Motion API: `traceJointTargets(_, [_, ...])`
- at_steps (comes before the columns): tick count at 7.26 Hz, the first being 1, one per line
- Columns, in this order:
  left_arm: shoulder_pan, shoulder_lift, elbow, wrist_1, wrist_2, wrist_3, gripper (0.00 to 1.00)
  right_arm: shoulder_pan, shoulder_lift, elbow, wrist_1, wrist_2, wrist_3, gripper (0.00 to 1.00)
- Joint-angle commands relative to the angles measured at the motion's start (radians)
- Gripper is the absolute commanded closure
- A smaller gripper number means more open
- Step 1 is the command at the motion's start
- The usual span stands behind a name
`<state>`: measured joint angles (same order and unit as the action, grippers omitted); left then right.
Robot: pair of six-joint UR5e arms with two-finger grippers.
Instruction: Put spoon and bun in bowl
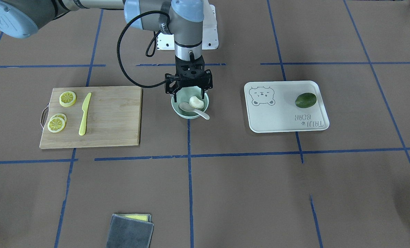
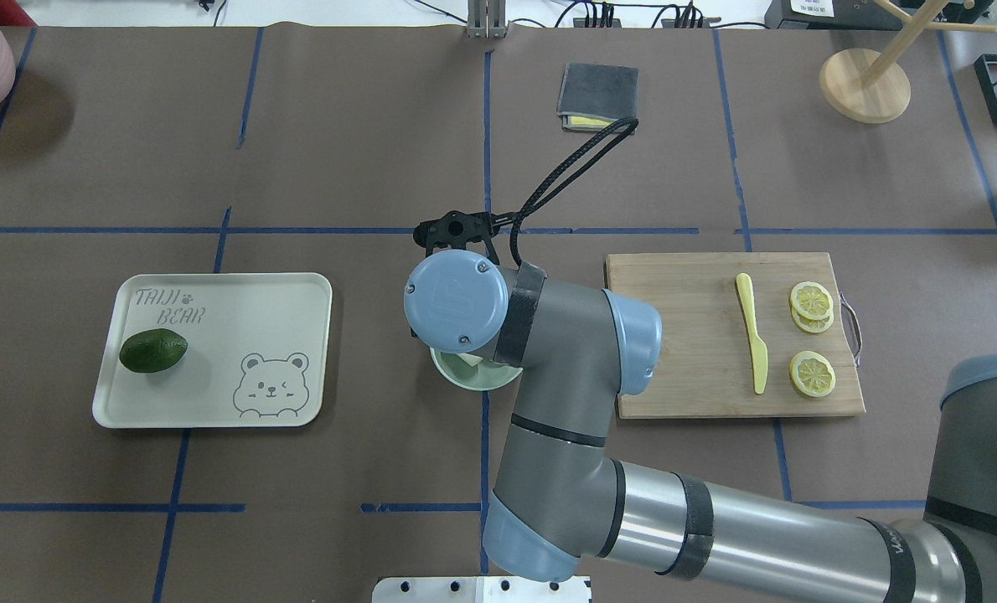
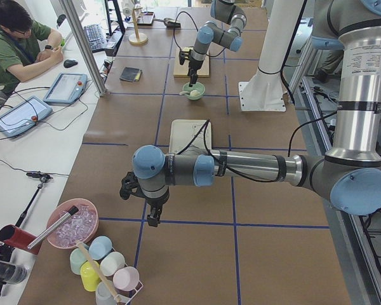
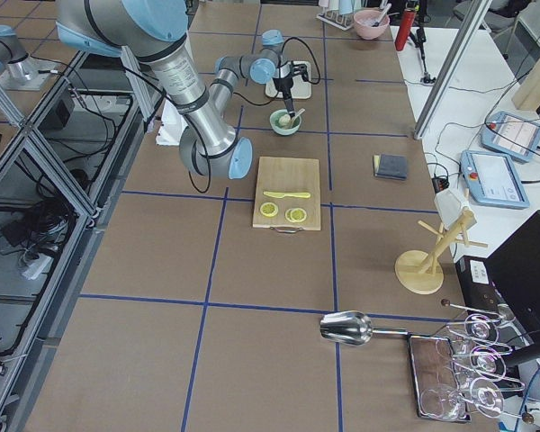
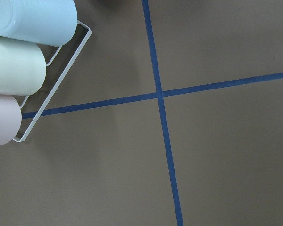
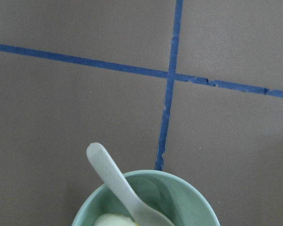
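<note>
right claw (image 1: 188, 93) wide, empty, above bowl (image 1: 176, 112) | bun (image 1: 196, 102), spoon (image 1: 187, 107) inside | left claw (image 3: 153, 221): empty, wide or shut: cannot tell

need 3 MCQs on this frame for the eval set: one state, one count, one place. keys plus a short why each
1. The right gripper is: A) shut on the bun; B) open; C) shut on the spoon.
2. Number of lemon slices on the cutting board: A) two; B) five; C) three.
3. The bun lies: A) in the bowl; B) on the cutting board; C) in the right gripper.

Key:
1 B, its fingers stand spread above the bowl and hold nothing.
2 C, one slice lies alone and two overlap.
3 A, it sits inside the bowl beside the spoon's scoop.
</note>
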<state>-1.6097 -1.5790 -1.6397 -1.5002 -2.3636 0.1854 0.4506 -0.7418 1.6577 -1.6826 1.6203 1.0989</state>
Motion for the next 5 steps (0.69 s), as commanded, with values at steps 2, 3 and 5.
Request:
traceJointTargets(2, [0.001, 0.001, 0.000, 0.002, 0.003, 0.003, 0.00, 0.359, -0.143, 0.091, -0.016, 0.336, -0.411, 0.00])
traceJointTargets(3, [0.001, 0.001, -0.002, 0.002, 0.003, 0.005, 0.00, 0.491, -0.207, 0.091, -0.015, 0.431, -0.603, 0.00])
traceJointTargets(5, [-0.001, 0.004, -0.002, 0.005, 0.001, 0.005, 0.00, 0.732, -0.386, 0.089, -0.015, 0.570, -0.996, 0.00])
